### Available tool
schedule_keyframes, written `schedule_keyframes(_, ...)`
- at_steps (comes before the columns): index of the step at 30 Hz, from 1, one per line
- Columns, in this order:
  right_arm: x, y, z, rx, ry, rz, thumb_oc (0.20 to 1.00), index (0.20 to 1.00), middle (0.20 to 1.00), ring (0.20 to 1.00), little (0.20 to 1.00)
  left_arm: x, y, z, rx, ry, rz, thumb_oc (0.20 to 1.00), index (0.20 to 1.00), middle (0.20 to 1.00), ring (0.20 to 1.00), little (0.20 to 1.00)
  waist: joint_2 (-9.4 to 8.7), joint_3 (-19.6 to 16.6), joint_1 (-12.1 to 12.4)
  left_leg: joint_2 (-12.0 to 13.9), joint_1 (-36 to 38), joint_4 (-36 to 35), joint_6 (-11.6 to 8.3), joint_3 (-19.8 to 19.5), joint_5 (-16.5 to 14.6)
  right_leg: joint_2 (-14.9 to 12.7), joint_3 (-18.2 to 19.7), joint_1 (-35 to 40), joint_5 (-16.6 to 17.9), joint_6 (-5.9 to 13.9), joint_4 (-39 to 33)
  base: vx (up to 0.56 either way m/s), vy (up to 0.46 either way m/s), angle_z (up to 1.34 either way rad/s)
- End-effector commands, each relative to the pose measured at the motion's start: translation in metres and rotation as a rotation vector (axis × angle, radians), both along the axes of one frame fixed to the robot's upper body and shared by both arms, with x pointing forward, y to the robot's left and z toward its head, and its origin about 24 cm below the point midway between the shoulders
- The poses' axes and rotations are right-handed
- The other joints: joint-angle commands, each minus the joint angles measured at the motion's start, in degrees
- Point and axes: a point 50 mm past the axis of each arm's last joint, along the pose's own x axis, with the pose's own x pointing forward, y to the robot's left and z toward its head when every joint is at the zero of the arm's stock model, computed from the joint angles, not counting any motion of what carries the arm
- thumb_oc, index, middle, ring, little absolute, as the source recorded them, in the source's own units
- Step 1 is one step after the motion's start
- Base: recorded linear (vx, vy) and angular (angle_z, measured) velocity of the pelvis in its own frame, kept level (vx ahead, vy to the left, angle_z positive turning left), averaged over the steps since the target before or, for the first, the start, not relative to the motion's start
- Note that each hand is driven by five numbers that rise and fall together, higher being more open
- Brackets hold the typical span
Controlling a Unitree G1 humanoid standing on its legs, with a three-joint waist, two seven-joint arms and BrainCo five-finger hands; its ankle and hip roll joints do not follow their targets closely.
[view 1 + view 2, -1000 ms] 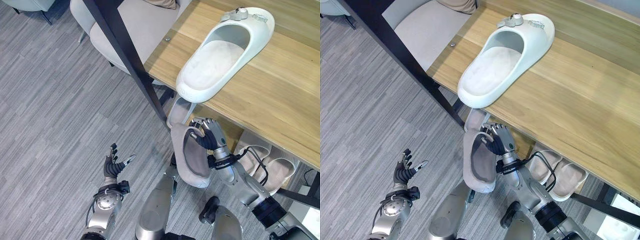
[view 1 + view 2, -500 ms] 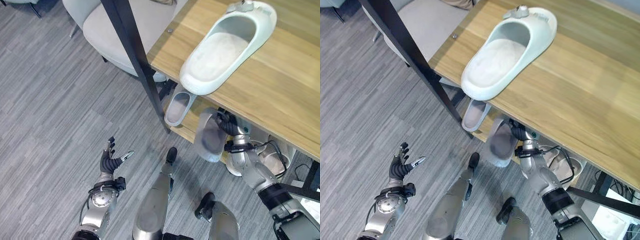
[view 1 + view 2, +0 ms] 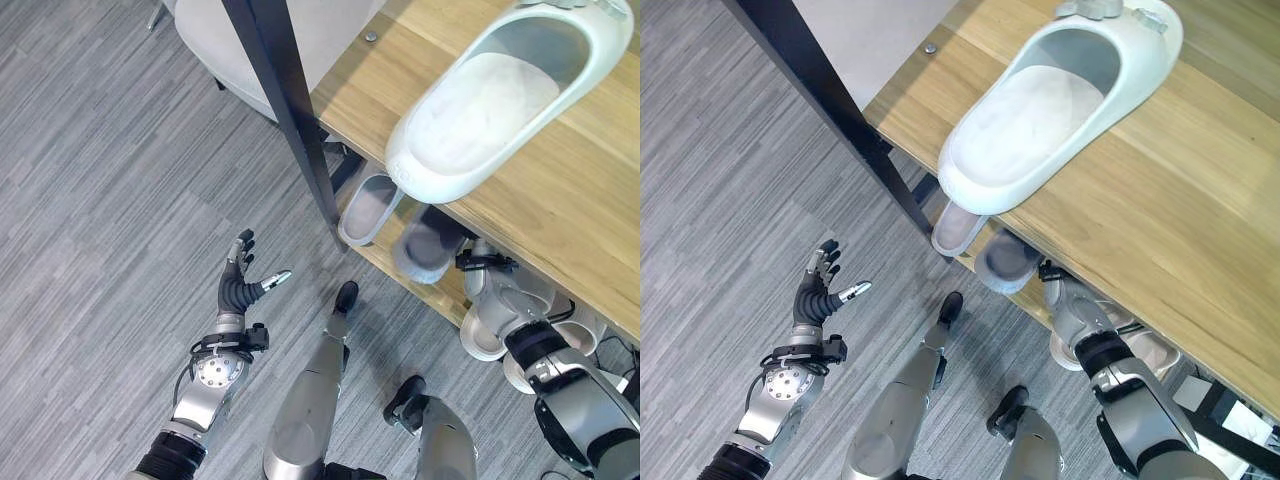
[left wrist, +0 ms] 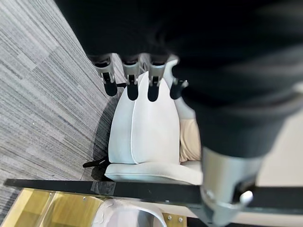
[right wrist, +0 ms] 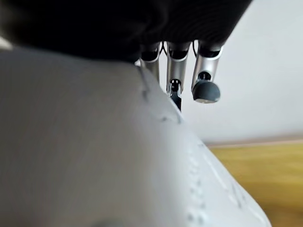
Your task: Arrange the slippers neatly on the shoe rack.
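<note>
A grey slipper (image 3: 428, 248) lies on the rack's lower shelf (image 3: 385, 262), beside a second grey slipper (image 3: 368, 208). My right arm reaches in under the wooden top board (image 3: 560, 210). In the right wrist view my right hand (image 5: 176, 61) has its fingers curled over the edge of the grey slipper (image 5: 94, 142). A large white slipper (image 3: 500, 100) rests on the top board, its heel past the edge. My left hand (image 3: 240, 290) hovers open above the floor, holding nothing.
The rack's black leg (image 3: 290, 110) slants down to the floor left of the slippers. A pale chair (image 4: 142, 142) stands behind it. A pair of white slippers (image 3: 488, 330) sits on the lower shelf beneath my arm.
My right hand has carried the grey slipper in under the top board onto the lower shelf, beside the other grey one. The camera has shifted. My left hand has risen a little.
</note>
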Motion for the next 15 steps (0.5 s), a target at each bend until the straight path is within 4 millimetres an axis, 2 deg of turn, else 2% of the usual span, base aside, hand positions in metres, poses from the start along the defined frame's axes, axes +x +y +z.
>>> schedule_keyframes(1,0.006,-0.014,0.025,-0.003,-0.107,-0.070,0.561,0.561,0.561,0.561,0.561,-0.001,-0.008,0.025,-0.062,-0.140,-0.055,1.000,1.000,1.000,1.000,1.000,0.71,-0.09,1.87,3.71,0.80,10.24,-2.23,-0.38,-17.12,-1.23,1.49,-5.15,5.97,-0.34,-3.90,0.01,0.012,0.13)
schedule_keyframes(2,0.006,-0.014,0.025,-0.003,-0.108,-0.070,1.000,1.000,1.000,1.000,1.000,-0.001,-0.008,0.025,-0.062,-0.140,-0.055,1.000,1.000,1.000,1.000,1.000,0.72,-0.05,1.83,3.71,0.79,10.24,-2.23,-0.38,-17.12,-1.23,1.49,-5.16,5.96,-0.34,-3.89,0.01,0.013,0.12)
schedule_keyframes(7,0.014,-0.002,0.022,-0.006,-0.062,-0.074,1.000,1.000,1.000,1.000,1.000,0.002,-0.010,0.028,-0.063,-0.150,-0.054,1.000,1.000,1.000,1.000,1.000,0.82,0.08,1.76,3.75,1.42,9.77,-2.21,-0.15,-17.24,-1.08,1.75,-4.71,6.03,-0.48,-4.43,0.00,0.001,0.01)
schedule_keyframes(14,0.010,0.016,0.010,0.035,-0.024,0.003,1.000,1.000,1.000,1.000,1.000,0.004,-0.008,0.026,-0.060,-0.139,-0.034,1.000,1.000,1.000,1.000,1.000,0.46,0.51,0.65,3.76,3.19,8.93,-2.13,0.48,-17.32,-0.82,2.85,-3.75,6.22,-0.76,-5.24,-0.02,0.009,-0.05)
schedule_keyframes(15,0.006,0.022,0.005,0.138,-0.030,0.038,1.000,1.000,1.000,1.000,1.000,0.005,-0.009,0.026,-0.060,-0.132,-0.029,1.000,1.000,1.000,1.000,1.000,0.50,0.97,-0.12,3.81,3.79,8.67,-2.05,0.96,-17.25,-0.83,3.26,-3.57,6.51,-0.83,-5.36,-0.04,0.021,-0.06)
